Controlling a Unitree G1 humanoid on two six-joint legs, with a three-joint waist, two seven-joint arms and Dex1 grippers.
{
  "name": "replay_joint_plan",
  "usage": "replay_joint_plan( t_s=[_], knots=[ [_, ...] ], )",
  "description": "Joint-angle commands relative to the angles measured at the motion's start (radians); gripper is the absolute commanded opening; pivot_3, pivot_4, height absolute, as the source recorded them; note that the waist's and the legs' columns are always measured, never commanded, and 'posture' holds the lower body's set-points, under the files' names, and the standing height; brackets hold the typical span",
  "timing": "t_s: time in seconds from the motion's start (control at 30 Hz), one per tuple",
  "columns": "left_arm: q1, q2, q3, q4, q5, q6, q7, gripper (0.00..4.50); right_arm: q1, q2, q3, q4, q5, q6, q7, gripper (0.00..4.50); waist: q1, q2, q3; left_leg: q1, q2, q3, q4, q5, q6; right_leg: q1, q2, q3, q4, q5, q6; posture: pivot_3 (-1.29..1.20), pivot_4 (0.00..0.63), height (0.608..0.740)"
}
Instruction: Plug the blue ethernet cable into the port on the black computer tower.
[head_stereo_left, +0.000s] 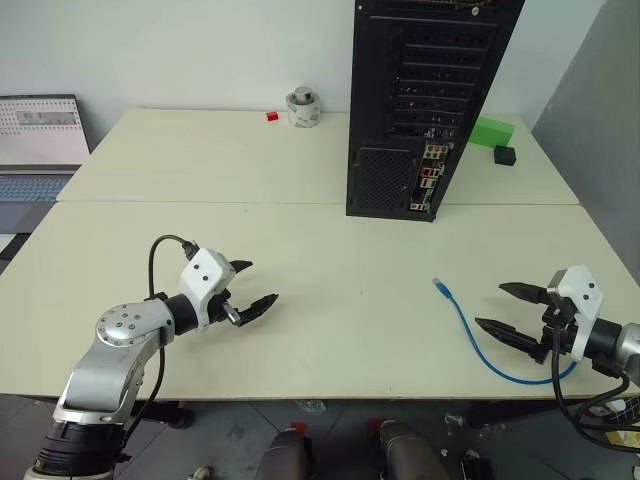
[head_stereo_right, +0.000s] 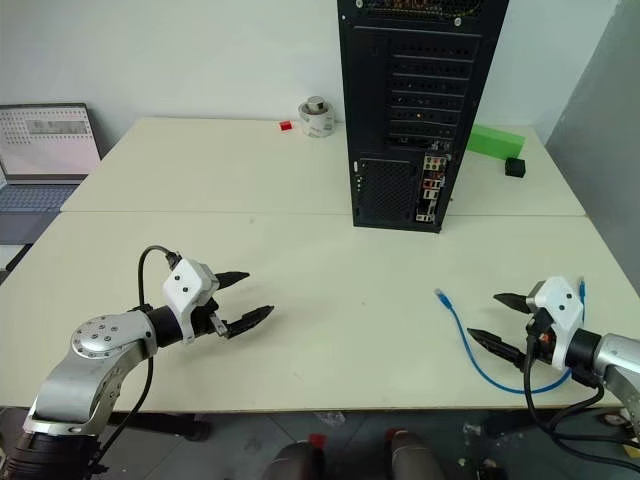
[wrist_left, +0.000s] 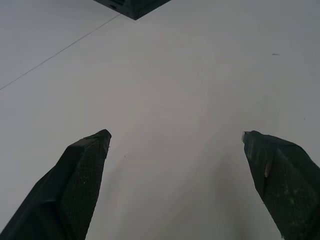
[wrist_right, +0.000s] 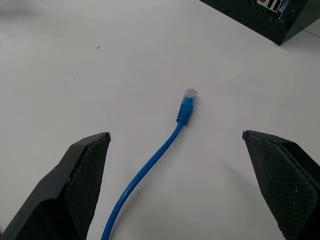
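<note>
still at the very start, by the look of it: nothing grasped, nothing plugged. blue ethernet cable (head_stereo_left: 478, 343) lying loose on the table (head_stereo_left: 330, 300) in the lower right of the head view, curving from its clear plug (head_stereo_left: 439, 286) down toward the right gripper (head_stereo_left: 507, 312). right gripper spread wide and empty, hanging just beside the cord's lower curve, apart from the plug; seen along its fingers, plug end centred between the two black fingertips (wrist_right: 87, 165) but not touched. left gripper (head_stereo_left: 252, 286) in the lower left, likewise spread wide and holding nothing, over bare tabletop, well apart from the cable. black computer tower (head_stereo_left: 420, 100) standing upright at upper centre, rear panel facing the camera, coloured ports (head_stereo_left: 430, 175) low on its right side.

step in hand, judged from this: reaching for the cable. next move probably calls for bringing the right gripper forward onto the cord just behind the plug, closing on it with the plug left protruding, then carrying it up-frame to the ports. exact port too small to tell.
</note>
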Motion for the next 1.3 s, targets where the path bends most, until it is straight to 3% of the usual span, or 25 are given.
replay_joint_plan(
  t_s=[0.03, 0.47, 1.0, 1.3],
  knots=[
    [-0.002, 0.0, 0.019, -0.042, -0.028, -0.019, -0.015, 4.48, -0.003, -0.006, -0.022, -0.039, -0.005, -0.007, 0.007, 4.5, 0.0, 0.0, 0.0, 0.0, 0.0, 0.0, 0.0, 0.0, 0.0, 0.0, 0.0, 0.0, 0.0, 0.0, 0.0, 0.0, 0.15, 0.74],
    [0.009, 0.02, -0.01, -0.077, -0.026, -0.003, -0.066, 4.48, -0.025, 0.022, 0.03, -0.068, -0.035, 0.021, -0.03, 4.5, 0.0, 0.0, 0.0, 0.0, 0.0, 0.0, 0.0, 0.0, 0.0, 0.0, 0.0, 0.0, 0.0, 0.0, 0.0, 0.0, 0.15, 0.74],
    [-0.059, 0.0, -0.051, -0.124, -0.059, 0.026, -0.095, 4.48, -0.196, 0.222, 0.207, 0.083, -0.185, 0.032, -0.232, 4.5, -0.002, 0.0, 0.0, 0.0, 0.0, 0.001, 0.0, 0.0, 0.0, 0.0, 0.0, 0.001, 0.0, 0.0, 0.0, 0.0, 0.15, 0.74],
    [-0.056, 0.0, -0.057, -0.12, -0.057, 0.007, -0.095, 4.48, -0.169, 0.262, 0.237, 0.156, -0.249, -0.003, -0.245, 4.5, -0.001, 0.0, 0.0, 0.0, 0.0, 0.0, 0.0, 0.0, 0.0, 0.0, 0.0, 0.0, 0.0, 0.0, 0.0, 0.0, 0.15, 0.74]
  ],
)
